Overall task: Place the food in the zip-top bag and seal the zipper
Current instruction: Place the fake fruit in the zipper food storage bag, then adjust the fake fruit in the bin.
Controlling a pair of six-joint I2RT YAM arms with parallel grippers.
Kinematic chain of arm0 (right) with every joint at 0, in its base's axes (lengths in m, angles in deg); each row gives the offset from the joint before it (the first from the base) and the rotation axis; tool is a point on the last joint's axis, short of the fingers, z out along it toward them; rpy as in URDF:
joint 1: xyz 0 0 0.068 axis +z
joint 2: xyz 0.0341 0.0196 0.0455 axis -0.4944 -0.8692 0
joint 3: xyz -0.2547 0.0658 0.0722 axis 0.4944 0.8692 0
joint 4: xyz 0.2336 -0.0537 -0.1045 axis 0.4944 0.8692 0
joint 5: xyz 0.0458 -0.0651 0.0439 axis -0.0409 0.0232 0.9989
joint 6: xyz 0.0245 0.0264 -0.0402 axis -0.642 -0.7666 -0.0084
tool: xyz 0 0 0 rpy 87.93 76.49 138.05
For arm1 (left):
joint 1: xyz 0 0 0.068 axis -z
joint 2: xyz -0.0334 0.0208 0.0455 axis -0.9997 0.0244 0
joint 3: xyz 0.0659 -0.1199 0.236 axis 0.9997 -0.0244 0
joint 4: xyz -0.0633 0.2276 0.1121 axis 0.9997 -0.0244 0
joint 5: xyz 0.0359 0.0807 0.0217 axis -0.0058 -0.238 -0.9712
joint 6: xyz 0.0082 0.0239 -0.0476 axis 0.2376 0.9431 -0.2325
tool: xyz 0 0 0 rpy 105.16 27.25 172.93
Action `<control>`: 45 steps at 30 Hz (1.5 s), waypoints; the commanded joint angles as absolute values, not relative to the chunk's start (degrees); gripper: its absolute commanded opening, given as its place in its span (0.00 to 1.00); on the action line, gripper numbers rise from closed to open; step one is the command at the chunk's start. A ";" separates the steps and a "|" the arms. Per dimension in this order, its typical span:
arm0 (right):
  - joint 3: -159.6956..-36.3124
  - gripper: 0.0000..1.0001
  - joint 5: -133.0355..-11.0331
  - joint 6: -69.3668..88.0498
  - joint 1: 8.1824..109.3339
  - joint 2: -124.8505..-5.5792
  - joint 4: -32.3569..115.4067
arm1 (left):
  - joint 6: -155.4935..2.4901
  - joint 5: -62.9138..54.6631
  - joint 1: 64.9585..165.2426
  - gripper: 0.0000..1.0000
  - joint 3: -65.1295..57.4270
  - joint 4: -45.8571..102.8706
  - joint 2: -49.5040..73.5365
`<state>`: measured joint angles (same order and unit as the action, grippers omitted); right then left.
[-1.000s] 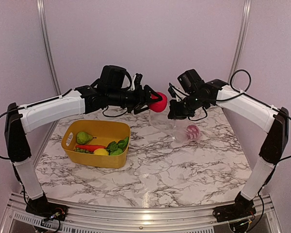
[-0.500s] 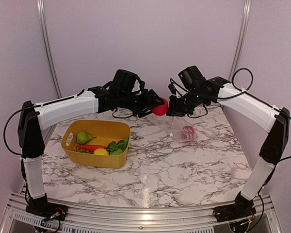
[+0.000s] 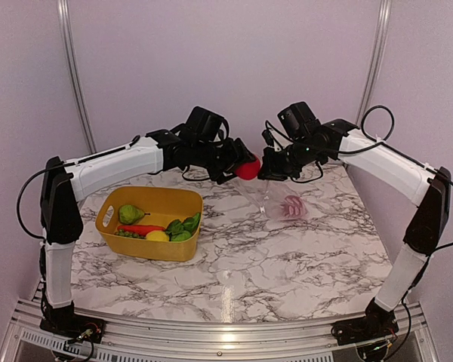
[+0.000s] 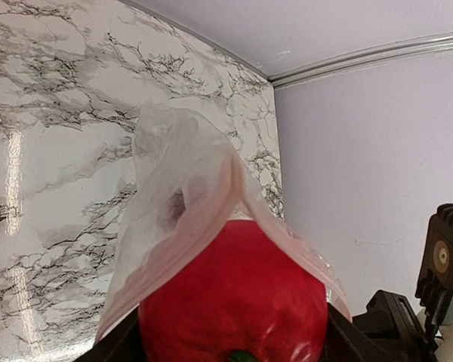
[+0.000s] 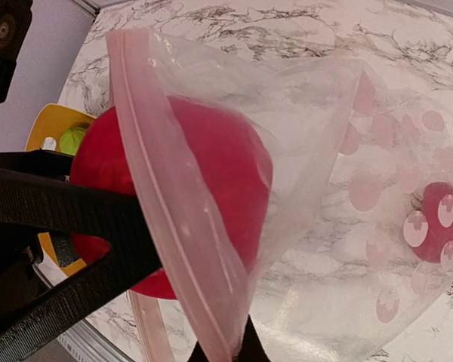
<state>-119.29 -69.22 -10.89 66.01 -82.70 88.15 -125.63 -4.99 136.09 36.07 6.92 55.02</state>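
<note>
Red fruit (image 5: 102,162) at bag (image 5: 332,128) mouth, spotted red piece (image 5: 438,219) inside

Top view looks down; wrist views, close, share the bag (image 5: 317,151).

1. A bright red fruit (image 4: 234,302) is seen.
2. The bag (image 5: 317,136) is clear, with a pink strip (image 5: 177,219).
3. A yellow basket (image 3: 147,245) is seen.
4. The table (image 3: 287,256) is white, marked with grey lines.
</note>
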 commanded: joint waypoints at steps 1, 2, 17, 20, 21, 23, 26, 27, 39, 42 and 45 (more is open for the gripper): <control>-121.36 0.02 -68.43 -11.90 66.55 -81.04 87.10 | -125.57 -6.09 136.41 0.76 38.47 5.85 56.39; -121.34 0.02 -68.55 -12.04 66.57 -81.00 87.03 | -124.74 -5.82 136.40 0.77 38.84 6.44 56.36; -125.71 0.02 -72.68 -12.20 66.07 -82.13 89.70 | -116.42 -7.88 136.44 0.99 39.74 10.01 51.41; -125.73 0.02 -72.96 -12.74 65.17 -81.96 89.49 | -116.25 -6.57 136.54 0.99 39.75 12.32 50.22; -125.68 0.02 -72.93 -12.82 64.75 -81.91 89.22 | -116.21 -6.38 136.57 0.99 39.73 13.07 49.72; -125.89 0.02 -72.59 -12.98 64.22 -81.94 88.85 | -115.49 -6.20 136.55 0.99 39.74 14.69 48.83; -126.71 0.02 -72.43 -12.56 63.62 -82.42 89.04 | -113.52 -5.87 136.50 0.99 39.73 16.43 47.21; -126.87 0.02 -72.39 -12.39 63.51 -82.49 89.09 | -112.46 -5.89 136.51 0.99 39.78 16.41 46.48; -123.08 0.02 -71.92 -11.90 63.11 -80.14 87.77 | -90.61 -20.41 136.48 0.99 28.70 4.48 33.59; -122.12 0.02 -71.98 -11.80 63.07 -79.47 87.51 | -87.23 -25.14 136.24 0.99 20.60 3.44 27.62; -121.70 0.02 -71.81 -11.71 63.04 -79.15 87.42 | -85.61 -28.37 135.46 0.99 14.06 0.16 22.92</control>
<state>-122.00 -71.64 -12.29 63.48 -81.54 88.46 -91.55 -21.56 136.26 20.55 6.00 27.76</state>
